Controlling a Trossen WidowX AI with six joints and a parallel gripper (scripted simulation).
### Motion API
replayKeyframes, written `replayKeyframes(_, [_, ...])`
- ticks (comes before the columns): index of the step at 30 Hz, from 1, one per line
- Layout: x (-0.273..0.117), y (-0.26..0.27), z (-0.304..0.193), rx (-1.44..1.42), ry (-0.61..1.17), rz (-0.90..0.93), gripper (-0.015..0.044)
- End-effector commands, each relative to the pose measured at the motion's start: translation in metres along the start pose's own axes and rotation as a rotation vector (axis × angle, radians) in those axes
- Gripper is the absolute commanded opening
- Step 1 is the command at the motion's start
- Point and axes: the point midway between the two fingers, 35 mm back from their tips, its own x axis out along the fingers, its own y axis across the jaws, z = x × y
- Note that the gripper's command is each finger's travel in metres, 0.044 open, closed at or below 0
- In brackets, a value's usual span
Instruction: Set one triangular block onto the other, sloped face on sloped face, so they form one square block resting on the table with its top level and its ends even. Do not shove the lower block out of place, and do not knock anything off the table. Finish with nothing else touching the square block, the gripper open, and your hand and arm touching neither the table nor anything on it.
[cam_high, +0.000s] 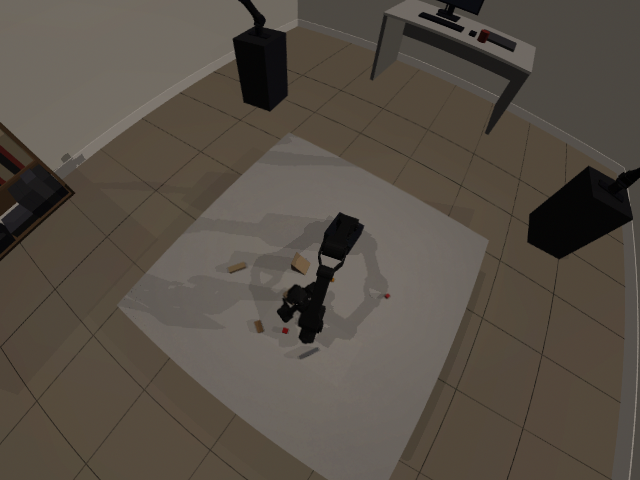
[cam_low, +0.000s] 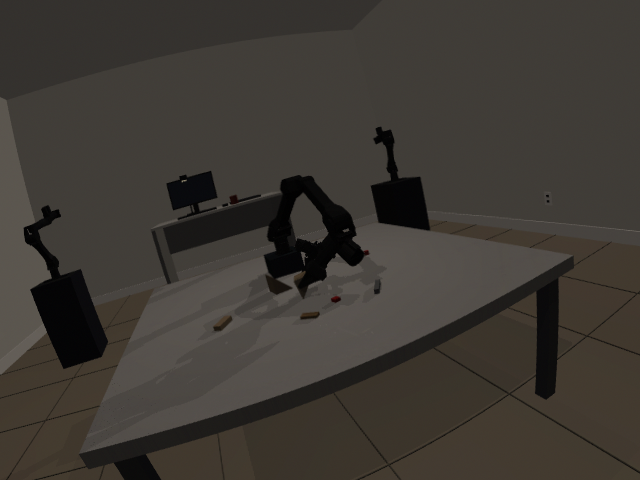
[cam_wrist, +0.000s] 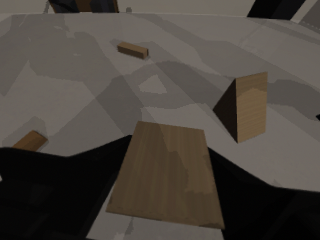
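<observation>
One triangular block (cam_high: 300, 263) (cam_low: 277, 285) (cam_wrist: 252, 107) stands on the table; in the wrist view it is right of and beyond the fingers, its light face and dark side showing. The other triangular block (cam_wrist: 167, 175) is between the fingers, a broad wooden face toward the wrist camera. In the exterior view its dark end points downward. Its lower part is hidden, and contact with the table cannot be told. The blocks are apart. My gripper (cam_low: 308, 281) (cam_wrist: 166, 144) is tilted and closed on this second block, holding it with a finger against each side.
A tan bar (cam_high: 236, 267) (cam_low: 222, 322) (cam_wrist: 133, 50) and a brown bar (cam_high: 258, 326) (cam_low: 310, 315) (cam_wrist: 31, 141) lie apart. Red pieces (cam_high: 285, 330) (cam_high: 387, 296) (cam_low: 336, 299) (cam_low: 366, 252), a grey bar (cam_high: 309, 353) (cam_low: 377, 286) and an orange piece (cam_high: 332, 280) lie around the arm.
</observation>
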Motion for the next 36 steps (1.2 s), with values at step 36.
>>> replayKeyframes(36, [0.015,-0.023,0.049,-0.123,1.111,-0.305,0.044])
